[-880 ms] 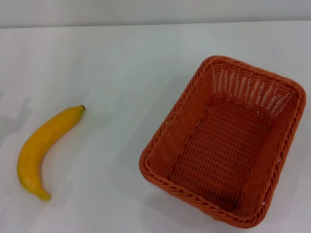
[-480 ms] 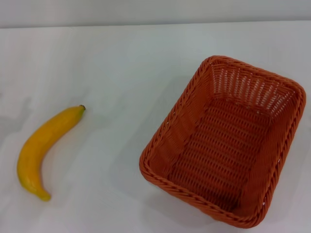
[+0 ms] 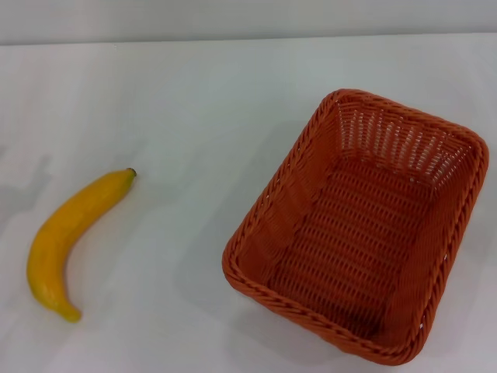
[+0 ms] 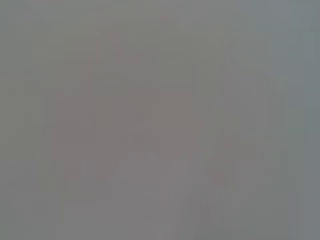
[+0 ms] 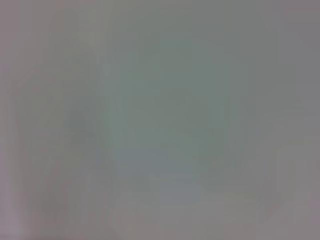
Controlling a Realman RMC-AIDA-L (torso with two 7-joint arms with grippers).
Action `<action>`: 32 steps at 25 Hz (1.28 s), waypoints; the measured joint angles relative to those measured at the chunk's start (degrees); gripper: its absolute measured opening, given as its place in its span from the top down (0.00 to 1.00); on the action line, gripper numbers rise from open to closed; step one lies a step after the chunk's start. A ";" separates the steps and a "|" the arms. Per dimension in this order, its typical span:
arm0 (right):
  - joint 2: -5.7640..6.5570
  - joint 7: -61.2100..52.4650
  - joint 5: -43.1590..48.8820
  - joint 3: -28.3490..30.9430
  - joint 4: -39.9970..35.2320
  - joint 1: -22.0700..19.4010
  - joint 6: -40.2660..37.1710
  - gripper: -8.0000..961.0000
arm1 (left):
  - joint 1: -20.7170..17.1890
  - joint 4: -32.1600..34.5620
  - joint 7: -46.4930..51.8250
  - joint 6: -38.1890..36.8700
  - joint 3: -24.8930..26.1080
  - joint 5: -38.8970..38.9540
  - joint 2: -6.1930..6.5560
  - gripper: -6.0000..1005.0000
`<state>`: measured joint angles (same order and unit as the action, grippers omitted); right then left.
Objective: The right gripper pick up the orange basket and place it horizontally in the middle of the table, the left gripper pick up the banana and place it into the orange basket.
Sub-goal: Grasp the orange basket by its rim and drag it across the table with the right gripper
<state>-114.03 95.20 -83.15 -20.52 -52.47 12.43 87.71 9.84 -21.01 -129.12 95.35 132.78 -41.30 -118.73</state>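
Observation:
The orange basket (image 3: 365,225) rests empty on the white table (image 3: 194,101), at the right of the head view, turned at an angle with one short end toward the far right. The yellow banana (image 3: 66,237) lies alone at the left, its dark tip pointing to the far right. Neither gripper appears in the head view. Both wrist views show only a flat grey surface with nothing recognisable in it.
The table's far edge (image 3: 248,39) runs across the top of the head view, with a grey wall behind it. A wide stretch of bare tabletop separates the banana from the basket.

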 joint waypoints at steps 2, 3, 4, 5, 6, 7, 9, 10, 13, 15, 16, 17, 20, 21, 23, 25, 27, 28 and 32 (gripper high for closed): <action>0.48 -4.98 4.06 -2.36 -5.10 2.06 -0.02 0.15 | 0.00 0.01 0.01 0.01 0.04 -0.04 0.00 0.14; 0.89 -8.48 7.16 -4.04 -8.07 3.67 0.23 0.16 | 0.00 0.01 0.03 0.01 0.01 -0.05 0.00 0.14; 1.29 -11.18 9.35 -5.69 -10.23 5.12 0.49 0.16 | -0.01 0.01 0.05 0.01 -0.03 -0.05 0.00 0.14; 1.72 -13.71 11.25 -7.13 -11.89 6.47 0.79 0.16 | 0.01 0.00 0.07 0.02 -0.09 -0.08 0.00 0.14; 2.41 -16.74 13.74 -9.45 -13.97 8.16 1.13 0.16 | 0.00 0.01 0.09 0.03 -0.11 -0.10 0.00 0.14; 2.96 -19.01 15.66 -11.35 -15.27 9.72 1.49 0.16 | 0.00 0.00 0.12 0.06 -0.16 -0.13 0.00 0.14; 4.43 -23.62 19.97 -15.89 -17.31 13.43 2.36 0.16 | 0.01 0.00 0.15 0.19 -0.16 -0.18 -0.01 0.14; 5.07 -25.32 21.74 -17.83 -17.71 15.08 2.73 0.16 | 0.00 0.01 0.15 0.25 -0.15 -0.17 -0.01 0.14; 6.85 -30.79 27.64 -22.58 -17.58 21.16 4.08 0.17 | 0.04 0.01 0.16 0.38 -0.15 -0.18 -0.01 0.14; 7.18 -33.20 31.88 -24.04 -16.40 25.26 5.47 0.17 | 0.29 0.09 0.17 0.47 -0.21 -0.31 0.00 0.14; 7.12 -34.10 34.09 -24.56 -15.62 27.55 6.12 0.17 | 0.24 0.12 0.18 0.50 -0.24 -0.33 -0.01 0.14; 6.88 -34.68 36.29 -25.08 -14.83 29.29 6.51 0.17 | 0.11 0.12 0.18 0.54 -0.26 -0.36 -0.01 0.14; 5.80 -36.60 43.80 -27.78 -11.80 35.21 7.08 0.18 | -0.64 0.06 0.19 0.73 -0.25 -0.41 -0.02 0.14; 5.45 -37.02 45.52 -28.59 -11.04 36.50 7.17 0.18 | -0.79 0.07 0.19 0.77 -0.25 -0.43 -0.02 0.14; 4.37 -37.61 49.70 -30.53 -8.38 39.72 7.15 0.18 | -0.90 0.20 0.19 0.91 -0.25 -0.48 -0.02 0.14; 3.19 -37.66 53.66 -31.67 -5.28 42.60 6.98 0.18 | -1.19 0.15 0.19 1.17 -0.24 -0.61 -0.01 0.14; 2.34 -37.57 56.94 -32.02 -2.18 44.76 6.26 0.18 | -1.48 -0.06 0.19 1.36 -0.24 -0.87 -0.01 0.14; 1.87 -37.44 58.96 -32.04 -0.40 45.85 5.38 0.19 | -1.55 -0.15 0.19 1.48 -0.24 -1.02 0.00 0.14; 0.75 -37.57 63.32 -32.17 3.18 48.15 2.09 0.19 | -2.00 0.12 0.19 2.30 -0.24 -1.16 0.00 0.14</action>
<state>-113.28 57.63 -19.84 -52.68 -49.30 60.58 89.81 7.84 -20.90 -128.93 97.65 132.54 -42.46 -118.74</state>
